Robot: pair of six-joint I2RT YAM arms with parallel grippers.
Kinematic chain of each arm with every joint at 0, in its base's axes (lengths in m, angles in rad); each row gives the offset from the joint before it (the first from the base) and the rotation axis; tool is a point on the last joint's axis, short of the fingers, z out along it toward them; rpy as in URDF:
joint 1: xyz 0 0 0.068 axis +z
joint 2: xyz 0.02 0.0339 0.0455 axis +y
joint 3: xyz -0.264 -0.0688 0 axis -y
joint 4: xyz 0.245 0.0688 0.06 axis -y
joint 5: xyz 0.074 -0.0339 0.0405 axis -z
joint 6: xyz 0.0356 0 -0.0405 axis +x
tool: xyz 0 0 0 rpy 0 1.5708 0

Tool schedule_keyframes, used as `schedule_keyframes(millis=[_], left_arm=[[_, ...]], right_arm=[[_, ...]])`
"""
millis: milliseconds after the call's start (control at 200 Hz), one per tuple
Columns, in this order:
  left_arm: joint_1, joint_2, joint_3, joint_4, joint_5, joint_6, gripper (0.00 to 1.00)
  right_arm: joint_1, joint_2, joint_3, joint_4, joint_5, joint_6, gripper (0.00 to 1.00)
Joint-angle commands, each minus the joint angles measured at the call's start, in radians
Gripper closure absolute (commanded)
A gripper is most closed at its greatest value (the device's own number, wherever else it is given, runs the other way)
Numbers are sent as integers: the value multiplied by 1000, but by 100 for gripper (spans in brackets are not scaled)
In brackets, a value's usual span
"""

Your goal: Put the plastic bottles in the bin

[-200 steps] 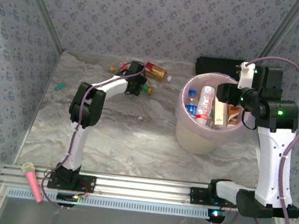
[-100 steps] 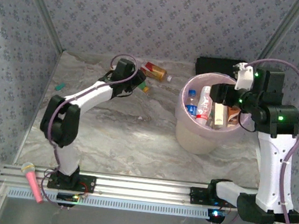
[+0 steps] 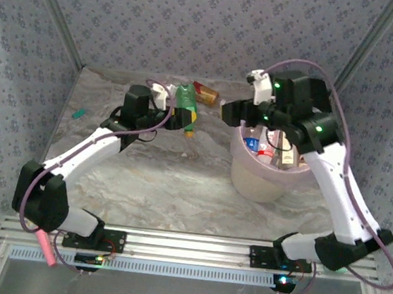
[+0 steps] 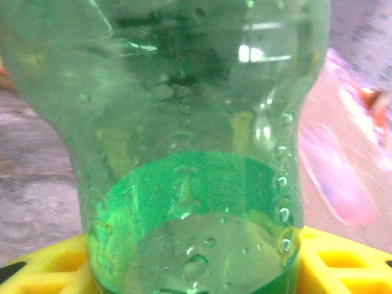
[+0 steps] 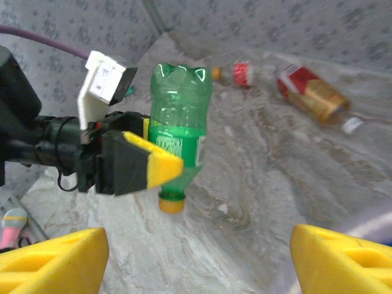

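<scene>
Left gripper (image 3: pixel 180 119) clamped on upside-down green plastic bottle (image 5: pixel 180 119) top-centre, right gripper (image 5: pixel 199 254) jaws apart, empty; slick bottle could slip out short of the round cream bin (image 3: pixel 256 186).

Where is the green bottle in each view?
Top external: upper centre, green bottle in the left gripper.
Left wrist: centre, very close.
Right wrist: left of centre, cap down.
Shared landmark: the yellow fingers clamping it.
</scene>
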Motion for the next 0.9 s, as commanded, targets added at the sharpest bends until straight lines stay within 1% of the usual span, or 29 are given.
schedule_keyframes(millis=[0, 90, 150, 250, 490, 615, 695, 805, 895], left_arm=[[6, -45, -55, 161, 215, 47, 93], [1, -57, -75, 196, 237, 47, 95], [-3, -54, -69, 207, 252, 44, 95], [-15, -50, -53, 231, 283, 40, 95], [-48, -41, -13, 222, 300, 71, 95], [-61, -40, -6, 221, 303, 77, 95], [-66, -51, -5, 221, 302, 83, 95], [-74, -67, -1, 208, 297, 98, 95], [-74, -77, 6, 178, 280, 109, 94]], right_arm=[[17, 71, 43, 58, -101, 27, 18], [22, 114, 52, 93, -188, 49, 17], [30, 140, 52, 120, -222, 68, 17], [46, 195, 79, 115, -253, 66, 16], [60, 274, 103, 144, -299, 88, 18], [60, 291, 116, 143, -298, 91, 23], [53, 296, 116, 145, -295, 94, 29], [51, 306, 118, 146, -296, 97, 30], [52, 304, 124, 141, -296, 94, 39]])
